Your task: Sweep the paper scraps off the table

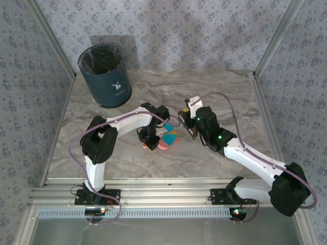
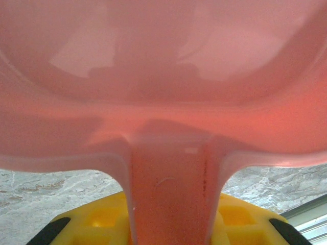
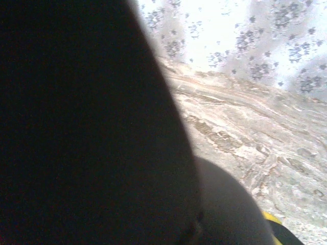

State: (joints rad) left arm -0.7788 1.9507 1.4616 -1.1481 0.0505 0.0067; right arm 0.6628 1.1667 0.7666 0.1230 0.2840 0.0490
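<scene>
Three paper scraps (image 1: pixel 171 135), two teal and one orange, lie in the pink dustpan (image 1: pixel 166 142), directly ahead of the left gripper (image 1: pixel 149 139).

Left gripper: clamped tight on the dustpan's handle. In its wrist view the pink handle (image 2: pixel 168 199) passes between the yellow fingers (image 2: pixel 102 219) and the pan flares wide beyond them. The dustpan's long axis runs straight out from this gripper, mouth toward the right gripper (image 1: pixel 189 113). I cannot tell whether the pan rests on the counter (image 1: pixel 240 97) or hangs just above it.

Right gripper: just past the pan's mouth and closed. A dark object (image 3: pixel 92 127) sits close against it in its wrist view. It is probably the sweeping tool, but the shape is too dark to confirm.

Key relation: the bag-lined bin (image 1: pixel 104 76) stands well away from the left gripper, off to its far left and behind the line of the handle. The left arm is the nearer one.

Left arm pose: folded, elbow out to the left, forearm reaching in toward centre.

Judgement: the load is ready to carry. The swing to the bin calls for a level pan, or the scraps may slide out.
</scene>
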